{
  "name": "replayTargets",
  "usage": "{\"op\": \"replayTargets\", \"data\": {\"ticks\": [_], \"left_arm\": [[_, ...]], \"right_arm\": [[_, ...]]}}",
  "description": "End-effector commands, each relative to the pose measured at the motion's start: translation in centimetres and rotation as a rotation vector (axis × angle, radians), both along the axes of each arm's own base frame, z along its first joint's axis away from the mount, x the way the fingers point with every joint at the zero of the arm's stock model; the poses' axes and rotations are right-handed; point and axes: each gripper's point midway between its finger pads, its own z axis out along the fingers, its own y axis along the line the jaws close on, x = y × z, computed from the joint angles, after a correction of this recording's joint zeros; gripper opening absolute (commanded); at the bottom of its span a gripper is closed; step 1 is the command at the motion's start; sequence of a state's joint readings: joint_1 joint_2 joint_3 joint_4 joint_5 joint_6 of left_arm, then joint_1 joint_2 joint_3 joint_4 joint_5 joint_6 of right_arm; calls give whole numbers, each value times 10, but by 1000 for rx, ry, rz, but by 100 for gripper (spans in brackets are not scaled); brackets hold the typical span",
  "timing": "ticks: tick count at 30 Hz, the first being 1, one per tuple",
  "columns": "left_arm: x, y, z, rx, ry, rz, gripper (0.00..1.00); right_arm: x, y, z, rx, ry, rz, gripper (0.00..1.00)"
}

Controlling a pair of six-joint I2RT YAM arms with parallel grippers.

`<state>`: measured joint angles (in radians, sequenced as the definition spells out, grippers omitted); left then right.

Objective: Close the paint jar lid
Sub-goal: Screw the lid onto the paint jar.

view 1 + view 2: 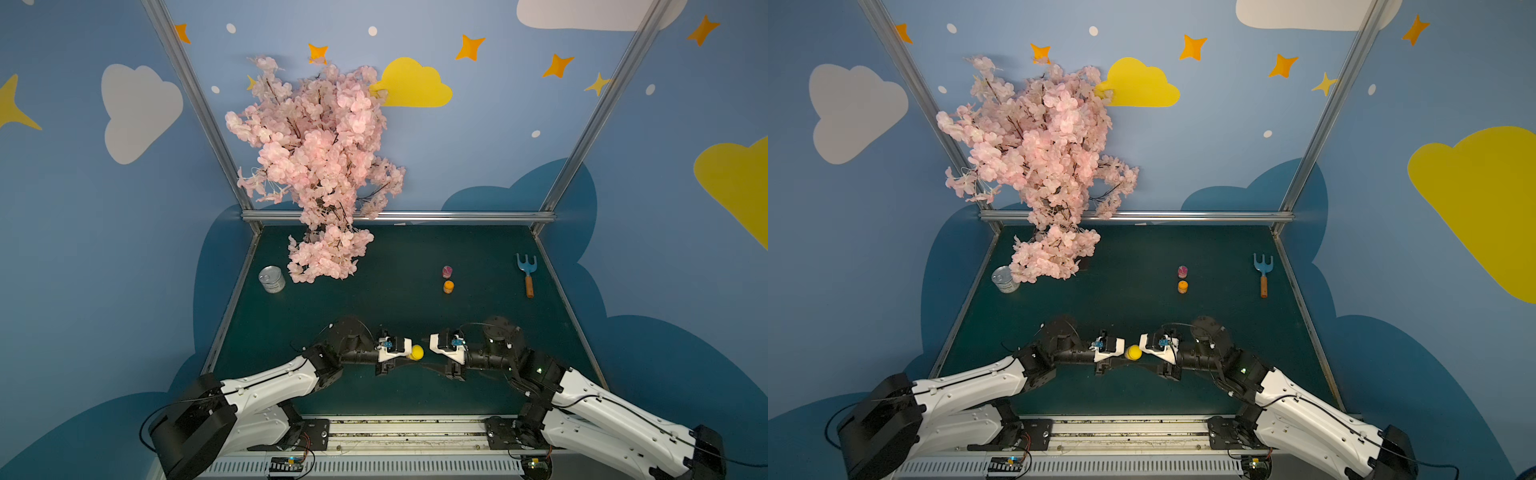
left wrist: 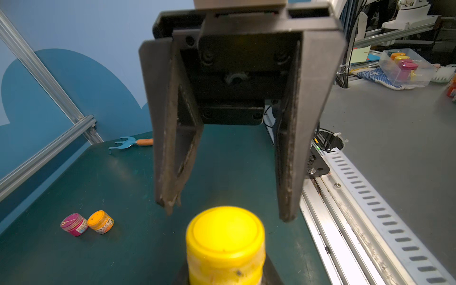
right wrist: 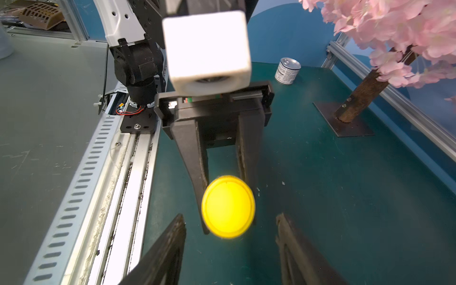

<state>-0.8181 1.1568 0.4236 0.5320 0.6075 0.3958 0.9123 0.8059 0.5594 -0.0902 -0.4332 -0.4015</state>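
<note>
A yellow paint jar (image 1: 417,352) (image 1: 1133,352) hangs just above the green table near its front edge, in both top views. My left gripper (image 1: 409,354) is shut on its body. In the left wrist view the jar (image 2: 224,246) lies sideways with its yellow lid (image 2: 225,229) seated on top, facing the other arm. My right gripper (image 3: 230,215) faces that lid (image 3: 228,206) head on. Its fingers (image 3: 172,244) stand wider apart than the lid, tips just short of it, and touch nothing.
A pink jar (image 1: 447,272) and an orange jar (image 1: 448,286) stand mid-table behind the grippers. A blue hand rake (image 1: 527,272) lies at the back right. At the back left are a tin can (image 1: 272,279) and a pink blossom tree (image 1: 320,166). A metal rail (image 1: 407,432) runs along the front.
</note>
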Motion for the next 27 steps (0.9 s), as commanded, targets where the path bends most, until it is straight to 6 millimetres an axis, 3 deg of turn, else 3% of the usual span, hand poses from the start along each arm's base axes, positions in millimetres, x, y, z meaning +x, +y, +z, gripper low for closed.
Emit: {"op": "replayTargets", "data": {"ticks": [1, 16, 27], "left_arm": [[0, -1, 5, -8, 7, -14, 33], [2, 0, 4, -3, 2, 5, 32], [3, 0, 5, -3, -2, 12, 33]], "right_arm": [[-2, 5, 14, 18, -29, 35, 59], [3, 15, 14, 11, 1, 41, 51], [4, 18, 14, 11, 16, 45, 38]]}}
